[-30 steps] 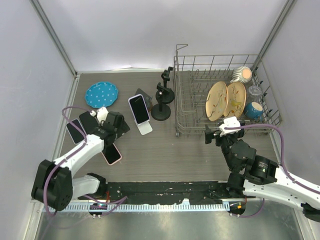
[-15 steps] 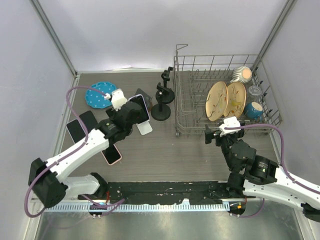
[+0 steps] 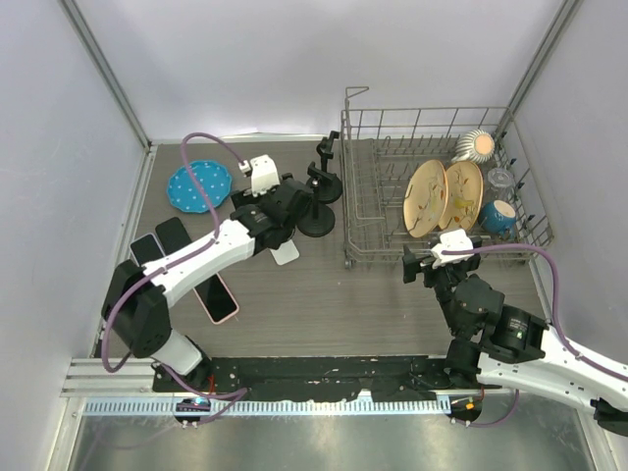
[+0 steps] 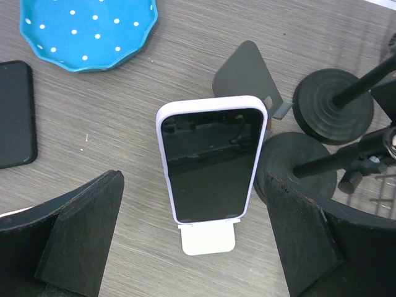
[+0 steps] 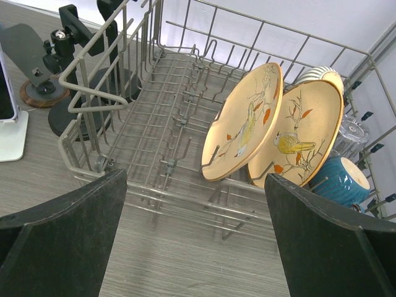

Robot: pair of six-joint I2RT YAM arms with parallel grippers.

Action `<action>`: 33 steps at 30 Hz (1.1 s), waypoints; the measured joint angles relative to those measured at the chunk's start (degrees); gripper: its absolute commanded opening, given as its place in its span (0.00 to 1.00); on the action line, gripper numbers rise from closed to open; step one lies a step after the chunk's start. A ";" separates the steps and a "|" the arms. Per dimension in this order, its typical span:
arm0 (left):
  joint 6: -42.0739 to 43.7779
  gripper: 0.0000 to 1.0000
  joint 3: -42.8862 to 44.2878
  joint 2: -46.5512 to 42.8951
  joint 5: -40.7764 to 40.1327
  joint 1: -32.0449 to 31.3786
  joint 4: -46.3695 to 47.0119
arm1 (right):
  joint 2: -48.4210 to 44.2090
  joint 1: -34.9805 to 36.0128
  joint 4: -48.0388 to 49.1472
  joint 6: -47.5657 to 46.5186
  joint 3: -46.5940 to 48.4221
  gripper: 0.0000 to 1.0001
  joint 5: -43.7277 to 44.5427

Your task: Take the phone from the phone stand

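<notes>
In the left wrist view the phone (image 4: 210,164), dark-screened in a white case, leans upright on the white phone stand (image 4: 208,238). My left gripper (image 4: 195,247) hovers above it, open, with one black finger (image 4: 80,241) to the left of the stand and the other to the right, both clear of the phone. Seen from the top, the left gripper (image 3: 287,211) covers the phone, and only the stand's white foot (image 3: 285,253) shows. Empty and open, my right gripper (image 3: 432,267) sits before the dish rack (image 5: 93,102).
Two black phones (image 3: 162,245) and a pink-cased phone (image 3: 218,299) lie flat at the left. A blue dotted plate (image 3: 199,186) is behind them. Black round-based stands (image 4: 334,99) crowd the phone's right side. The rack (image 3: 349,211) holds plates and a blue mug.
My left arm has swung from the flat phones at the left up and right to above the phone stand, jaws staying open. The right arm has not moved.
</notes>
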 measured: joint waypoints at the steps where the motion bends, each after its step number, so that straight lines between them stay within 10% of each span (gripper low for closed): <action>1: -0.02 1.00 0.68 1.07 -0.59 0.00 -0.24 | -0.07 0.00 -0.02 0.00 0.00 0.98 -0.07; 33: -3.06 0.88 7.32 14.88 -4.48 0.96 -2.95 | -0.87 0.00 -0.37 0.00 0.00 0.98 -1.05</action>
